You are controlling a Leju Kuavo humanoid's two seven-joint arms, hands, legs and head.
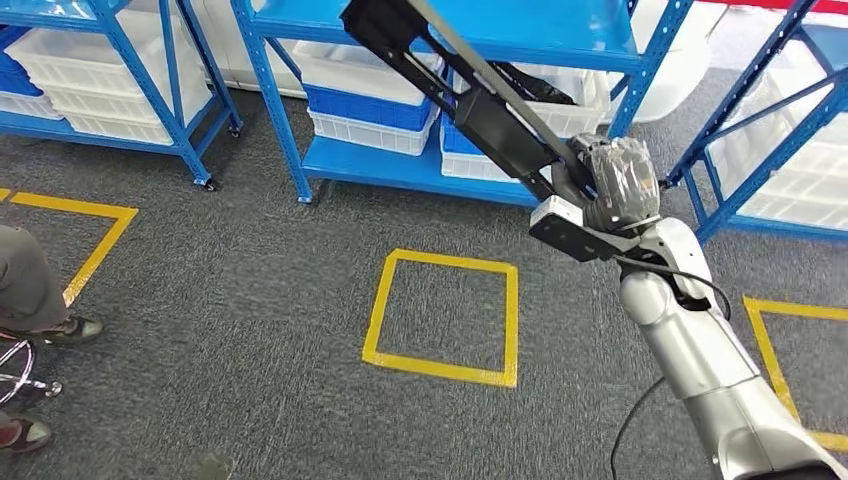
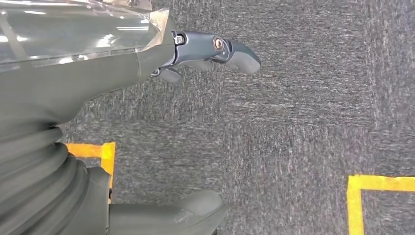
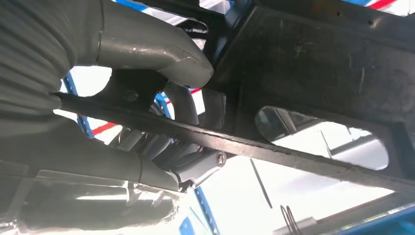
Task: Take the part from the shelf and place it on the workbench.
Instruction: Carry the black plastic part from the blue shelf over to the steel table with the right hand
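Black part [image 1: 470,95], top cut off, seemingly gripped by right hand [image 1: 610,185].

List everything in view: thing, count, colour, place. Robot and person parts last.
part: one, black, long framed piece, held up in front of the shelves
shelves: several, blue metal, along the far side of the floor
bins: several, white and blue, stacked on the shelves
floor squares: several, yellow tape outlines, on the grey carpet
person's shoes: two, dark, at the left edge of the floor
right hand: one, grey cover, grips the part
right arm: one, silver, comes in from lower right
left hand: one, grey, hangs over the carpet holding nothing
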